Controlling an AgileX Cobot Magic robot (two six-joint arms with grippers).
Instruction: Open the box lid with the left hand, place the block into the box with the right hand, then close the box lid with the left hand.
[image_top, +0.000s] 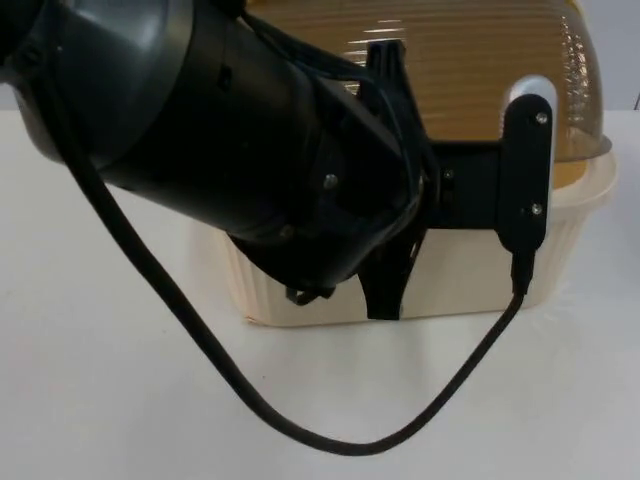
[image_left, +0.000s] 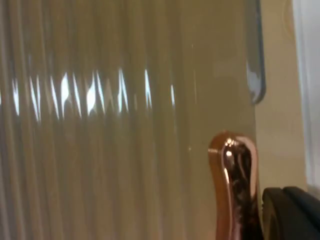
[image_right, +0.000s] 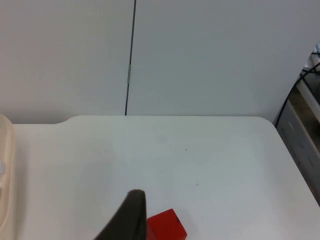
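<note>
While the left arm (image_top: 200, 130) is looming across the top view, its left gripper (image_top: 385, 290) is reaching down at the front of the cream box (image_top: 470, 280); whether those fingers are spread or pinching cannot be told; the ribbed amber lid (image_top: 470, 70) is sitting over the box; the right gripper (image_right: 127, 220), its spread likewise untellable, is hovering beside the red block (image_right: 166, 227) on the white table (image_right: 200, 160).
</note>
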